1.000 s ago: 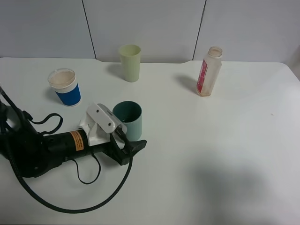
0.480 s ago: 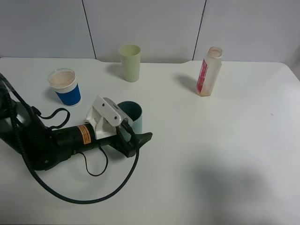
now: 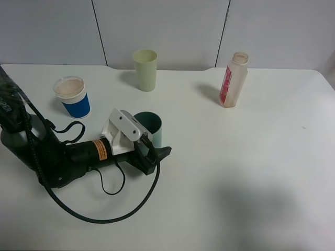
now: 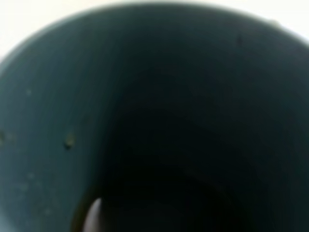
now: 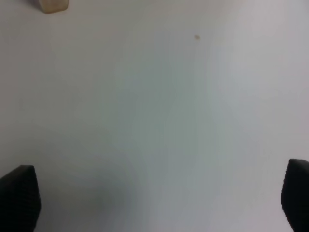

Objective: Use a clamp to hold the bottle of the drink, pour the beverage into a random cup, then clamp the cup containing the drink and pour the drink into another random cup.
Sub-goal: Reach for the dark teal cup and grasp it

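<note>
White tabletop (image 3: 251, 172) carries three cups and one bottle, all upright as far as the high view shows: a teal cup (image 3: 151, 123) left of centre, a blue cup (image 3: 73, 98) with a blue band at the upper left, a yellow cup (image 3: 145, 69) at the top centre near the back edge, and the bottle (image 3: 233, 79) at the upper right, well apart from every cup. One arm shows in the high view, black, lying low across the lower left with a white bracket (image 3: 121, 130) just beside the teal cup and a black cable (image 3: 104, 214) looping over the tabletop below it. The left tool (image 3: 155, 148) reaches round the teal cup, one dark finger against the cup's near side; whether the jaws press on the cup I cannot tell. Its wrist camera looks straight into the cup's dark teal inside, which fills the frame, and no liquid can be made out in the dark bottom. The right tool (image 5: 157, 195) is spread wide with nothing between its fingertips (image 5: 19, 195), which sit at the lower corners of its own view over bare white surface. Most open room lies in the right half and lower right of the high view; the back edge runs along the grey wall and rounds off at the upper right. The bottle has a pink-red label and the arm an orange sticker (image 3: 100, 150), both too small to read.
</note>
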Controlling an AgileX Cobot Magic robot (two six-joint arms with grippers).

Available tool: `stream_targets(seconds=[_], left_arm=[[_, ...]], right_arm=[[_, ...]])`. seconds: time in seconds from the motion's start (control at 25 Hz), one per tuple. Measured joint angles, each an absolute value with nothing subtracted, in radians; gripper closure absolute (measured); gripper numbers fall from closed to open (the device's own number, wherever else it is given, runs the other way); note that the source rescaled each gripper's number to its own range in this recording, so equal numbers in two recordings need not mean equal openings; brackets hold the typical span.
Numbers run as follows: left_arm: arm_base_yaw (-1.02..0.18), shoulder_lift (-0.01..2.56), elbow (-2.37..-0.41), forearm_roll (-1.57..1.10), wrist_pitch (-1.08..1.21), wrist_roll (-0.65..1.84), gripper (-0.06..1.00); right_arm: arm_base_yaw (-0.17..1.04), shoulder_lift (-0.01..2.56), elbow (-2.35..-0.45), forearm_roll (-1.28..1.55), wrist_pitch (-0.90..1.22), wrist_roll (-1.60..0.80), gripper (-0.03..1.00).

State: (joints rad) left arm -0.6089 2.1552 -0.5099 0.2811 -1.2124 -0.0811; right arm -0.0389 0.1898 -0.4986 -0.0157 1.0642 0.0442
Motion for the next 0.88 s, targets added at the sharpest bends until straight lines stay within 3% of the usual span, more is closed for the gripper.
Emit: stream_targets(seconds=[0.04, 0.08, 0.88], left_arm=[[-0.609, 2.155, -0.51, 0.281, -1.212, -0.081, 0.8], [-0.609, 2.155, -0.51, 0.281, -1.212, -0.08, 0.94], [-0.609, 2.076, -0.51, 0.322, -1.196, -0.081, 0.94]], right_arm=[[-0.039, 0.19, -0.499, -0.016, 1.064, 0.044, -0.03], [-0.039, 0.19, -0.499, -0.016, 1.064, 0.044, -0.03], [-0.039, 0.19, -0.499, -0.016, 1.064, 0.044, -0.03]])
